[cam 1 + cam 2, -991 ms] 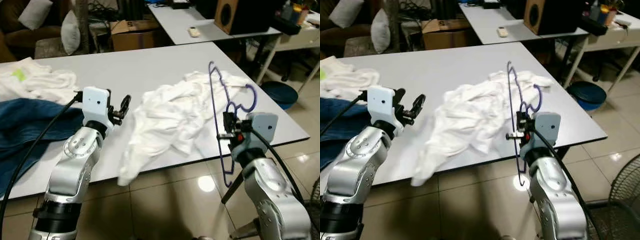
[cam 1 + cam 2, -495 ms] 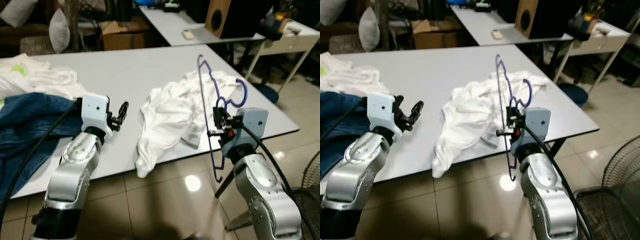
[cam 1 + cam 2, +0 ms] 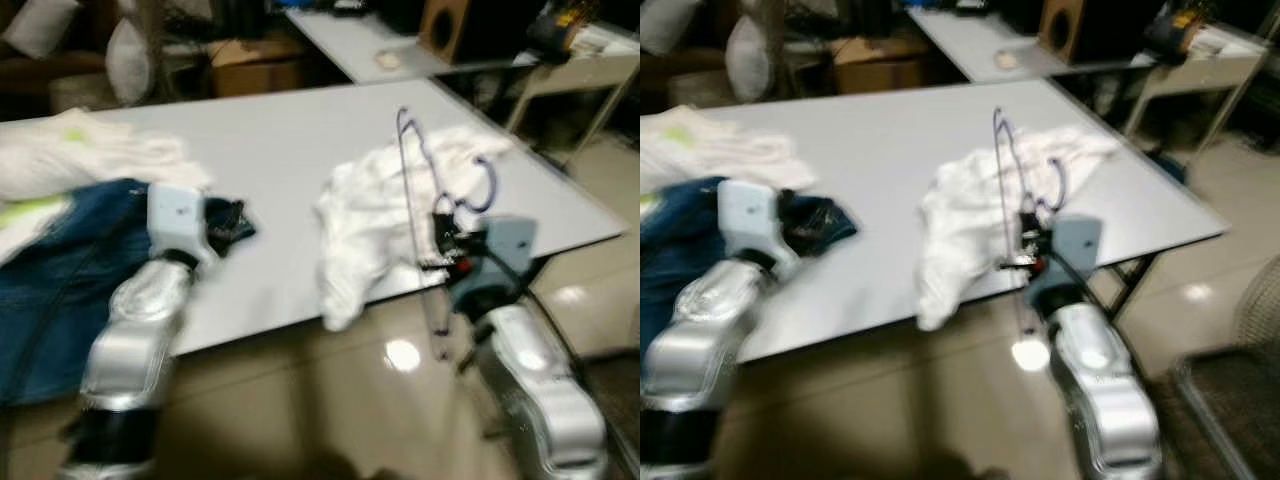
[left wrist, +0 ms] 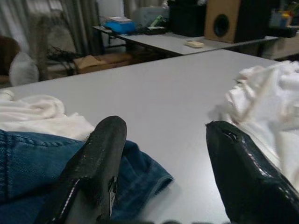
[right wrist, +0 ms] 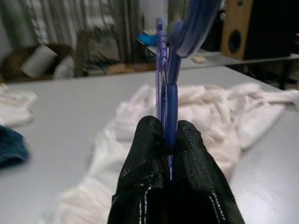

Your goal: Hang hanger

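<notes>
Over the near edge of the large white table (image 3: 290,130), both silver arms reach forward from below, head views blurred. Right gripper (image 5: 169,140) sits at the table's front right edge, wrist raised, its two black fingers (image 5: 145,154) pinched tight together on the thin purple wire hanger (image 3: 415,190), no gap between them. Hanger stands roughly upright in the grip, long straight wire running up above the gripper and down below it past the table edge, curved hook end (image 3: 487,185) to the right of the wire. Colour is purple-blue, frame thin, seen edge-on in the right wrist view (image 5: 164,74). Left gripper (image 4: 166,154) is held level at the table's front left, fingers (image 4: 100,154) spread wide apart, nothing between them. Crumpled white garment (image 3: 390,200) lies on the table's right half, just behind the hanger, one end drooping over the front edge. Blue denim garment (image 3: 60,260) lies on the left part of the table, just beside the left gripper, its hem visible under the fingers in the left wrist view (image 4: 28,158). More white cloth (image 3: 90,160) lies behind the denim. Wooden speaker box (image 4: 229,21) stands on a second table farther back.
</notes>
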You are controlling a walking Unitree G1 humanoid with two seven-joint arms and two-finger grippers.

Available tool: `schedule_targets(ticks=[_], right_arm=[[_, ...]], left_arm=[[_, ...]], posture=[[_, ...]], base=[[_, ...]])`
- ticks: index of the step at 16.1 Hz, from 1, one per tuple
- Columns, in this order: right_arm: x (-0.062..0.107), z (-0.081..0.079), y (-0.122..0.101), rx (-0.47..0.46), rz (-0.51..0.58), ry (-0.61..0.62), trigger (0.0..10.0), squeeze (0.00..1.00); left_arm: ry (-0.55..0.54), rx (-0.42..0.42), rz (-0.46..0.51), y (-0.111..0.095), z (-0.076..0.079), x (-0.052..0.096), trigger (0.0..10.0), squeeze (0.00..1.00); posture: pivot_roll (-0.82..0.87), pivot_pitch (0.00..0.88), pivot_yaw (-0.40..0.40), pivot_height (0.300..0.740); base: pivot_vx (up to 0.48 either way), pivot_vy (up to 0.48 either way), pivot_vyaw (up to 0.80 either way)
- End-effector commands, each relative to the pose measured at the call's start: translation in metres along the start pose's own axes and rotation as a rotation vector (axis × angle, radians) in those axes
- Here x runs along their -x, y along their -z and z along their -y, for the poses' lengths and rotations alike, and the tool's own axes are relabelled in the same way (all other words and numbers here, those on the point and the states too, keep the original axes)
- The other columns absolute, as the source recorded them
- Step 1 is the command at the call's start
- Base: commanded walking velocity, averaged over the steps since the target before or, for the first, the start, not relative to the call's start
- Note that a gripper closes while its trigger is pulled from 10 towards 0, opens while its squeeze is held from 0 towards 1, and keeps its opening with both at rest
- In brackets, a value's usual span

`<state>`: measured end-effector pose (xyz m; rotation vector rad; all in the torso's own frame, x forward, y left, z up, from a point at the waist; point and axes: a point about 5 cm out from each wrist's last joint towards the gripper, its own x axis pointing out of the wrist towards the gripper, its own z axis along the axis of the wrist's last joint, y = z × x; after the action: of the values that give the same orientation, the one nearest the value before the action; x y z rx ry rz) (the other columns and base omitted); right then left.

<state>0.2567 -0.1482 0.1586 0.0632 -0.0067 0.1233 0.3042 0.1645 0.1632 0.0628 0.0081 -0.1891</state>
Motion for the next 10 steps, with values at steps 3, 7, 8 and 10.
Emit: schedule_targets(ticks=[3,7,8,10], right_arm=[[0.0,0.003,-0.005,-0.012,0.039,0.022,10.0,0.0],[0.003,-0.003,0.005,-0.015,0.012,0.002,10.0,0.0],[0.004,-0.005,0.007,-0.013,0.003,-0.006,10.0,0.0],[0.006,-0.006,0.011,-0.015,-0.013,-0.011,10.0,0.0]], left_arm=[[0.02,-0.008,0.022,-0.003,0.004,-0.003,10.0,0.0],[0.031,-0.017,0.019,-0.001,0.006,-0.004,10.0,0.0],[0.035,-0.025,0.011,0.002,0.006,-0.002,10.0,0.0],[0.03,-0.034,-0.004,0.007,0.004,0.002,10.0,0.0]], posture=[[-0.19,0.0,0.028,0.74],[-0.19,0.0,0.035,0.74],[-0.19,0.0,0.035,0.74],[-0.18,0.0,0.029,0.74]], base=[[0.0,0.351,0.0],[0.0,0.353,0.0],[0.0,0.352,0.0],[0.0,0.354,0.0]])
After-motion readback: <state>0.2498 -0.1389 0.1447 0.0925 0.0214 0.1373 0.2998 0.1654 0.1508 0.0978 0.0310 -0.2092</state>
